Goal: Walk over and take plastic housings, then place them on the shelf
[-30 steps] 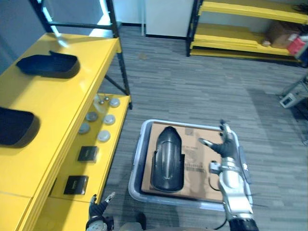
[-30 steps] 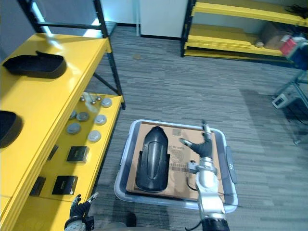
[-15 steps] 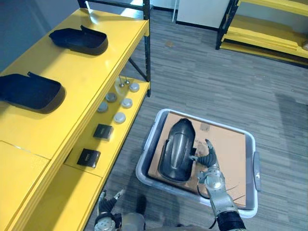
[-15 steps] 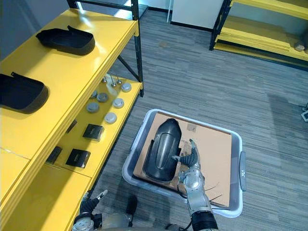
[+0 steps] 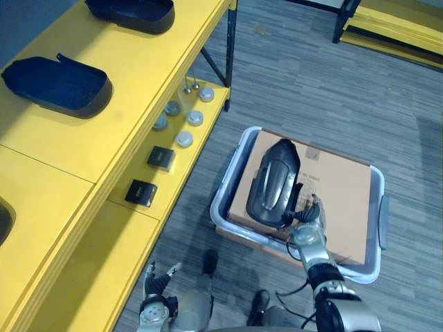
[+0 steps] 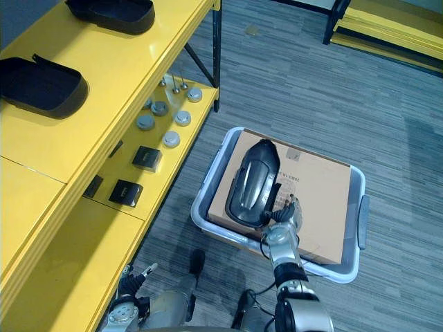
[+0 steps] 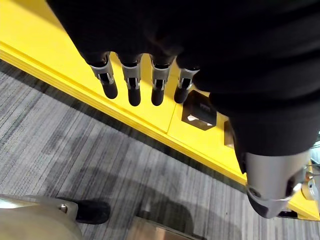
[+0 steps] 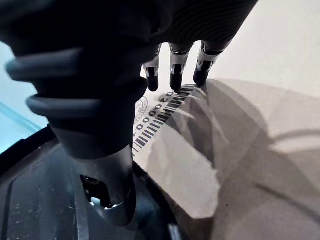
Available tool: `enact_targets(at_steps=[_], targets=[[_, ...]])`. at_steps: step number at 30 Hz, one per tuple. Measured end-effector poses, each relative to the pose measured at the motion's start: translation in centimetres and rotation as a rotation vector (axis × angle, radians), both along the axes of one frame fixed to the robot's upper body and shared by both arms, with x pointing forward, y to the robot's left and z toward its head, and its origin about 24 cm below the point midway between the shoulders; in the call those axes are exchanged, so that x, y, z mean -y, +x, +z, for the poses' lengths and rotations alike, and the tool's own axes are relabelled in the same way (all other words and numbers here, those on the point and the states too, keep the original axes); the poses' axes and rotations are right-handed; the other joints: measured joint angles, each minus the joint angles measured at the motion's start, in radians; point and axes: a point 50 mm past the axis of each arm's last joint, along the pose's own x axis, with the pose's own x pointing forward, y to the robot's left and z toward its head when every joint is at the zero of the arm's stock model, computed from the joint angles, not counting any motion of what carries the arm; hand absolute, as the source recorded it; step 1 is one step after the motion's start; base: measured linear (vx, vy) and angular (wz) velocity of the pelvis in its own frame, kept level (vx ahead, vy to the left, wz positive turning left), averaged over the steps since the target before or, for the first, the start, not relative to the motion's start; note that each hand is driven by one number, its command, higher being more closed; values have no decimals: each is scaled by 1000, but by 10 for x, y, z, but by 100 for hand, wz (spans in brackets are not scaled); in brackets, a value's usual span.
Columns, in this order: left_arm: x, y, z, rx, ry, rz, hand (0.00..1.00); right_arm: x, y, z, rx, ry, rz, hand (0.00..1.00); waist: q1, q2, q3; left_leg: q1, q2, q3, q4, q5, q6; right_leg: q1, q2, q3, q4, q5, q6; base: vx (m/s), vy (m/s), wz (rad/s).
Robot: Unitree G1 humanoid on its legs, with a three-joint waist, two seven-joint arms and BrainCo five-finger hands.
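R hand [image 5: 306, 220] at housing [image 5: 277, 181] near end, fingers straight, nothing grasped. Long axis runs near-far along bin [image 5: 223, 188] left edge. L hand [image 7: 132, 87] released, well apart.

Grey striped floor [image 5: 311, 76] runs beside a yellow shelf [image 5: 152, 83].

A black plastic housing [image 5: 275, 181] lies on a cardboard sheet [image 5: 340, 197] inside a pale bin [image 5: 223, 202] on the floor. The right hand [image 5: 309, 216] sits at the housing's near end. Beside the bin, a yellow shelf [image 5: 131, 79] carries a dark housing [image 5: 59, 84] on top, with round discs [image 5: 184, 138] and small black boxes [image 5: 160, 158] on its lower level. The left hand [image 5: 158, 278] hangs low by the shelf.
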Motion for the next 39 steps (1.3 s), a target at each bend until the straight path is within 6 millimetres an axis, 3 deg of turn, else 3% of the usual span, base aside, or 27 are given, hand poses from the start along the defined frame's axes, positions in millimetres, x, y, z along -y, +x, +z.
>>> enact_targets(at_steps=[2,8,16,22,25,28,31,34,39], targets=[[1,11,4,28,-8,-1,0,4,4,5,14,-13,-3,100,14,-1,0,-2,0,3,4,4,5,3,3,3,-12,9,5,88,-23,-3],[4,26,7,47,-17,-13,0,15,16,14,-7,-6,33,100,12,-2,20,15,4,-1,4,9,12,23,16,1,-19,9,1,46,-39,-2],[5,29,7,50,-21,-26,0,-3,23,12,-36,97,123,100,8,-6,33,31,11,-10,1,6,8,48,18,-5,-32,7,-1,-12,-10,4],[7,32,11,69,-31,-34,0,-18,19,25,87,119,146,100,-10,-8,40,42,12,8,-2,3,4,53,10,13,-32,8,1,-39,22,-6],[12,41,27,162,-30,-57,0,-14,3,30,166,115,130,100,-10,-9,40,42,13,11,3,0,4,51,9,16,-31,8,1,1,2,-2],[20,61,63,349,-25,-84,0,-1,-18,38,243,70,84,100,-15,-10,39,43,14,11,4,0,4,51,10,17,-30,8,1,0,0,0],[28,69,89,477,-43,-96,0,5,-28,47,305,37,40,100,-43,-10,38,49,13,9,4,0,4,56,9,16,-29,8,1,-7,-1,-1],[42,79,121,637,-83,-119,0,4,-33,64,401,28,30,100,-68,-9,36,60,12,7,4,0,4,64,8,19,-28,7,2,-19,-2,-1],[75,87,171,873,-177,-212,0,-9,-41,86,527,16,65,100,-72,-6,-22,69,11,8,4,0,4,66,9,20,-29,6,2,-23,-4,0]])
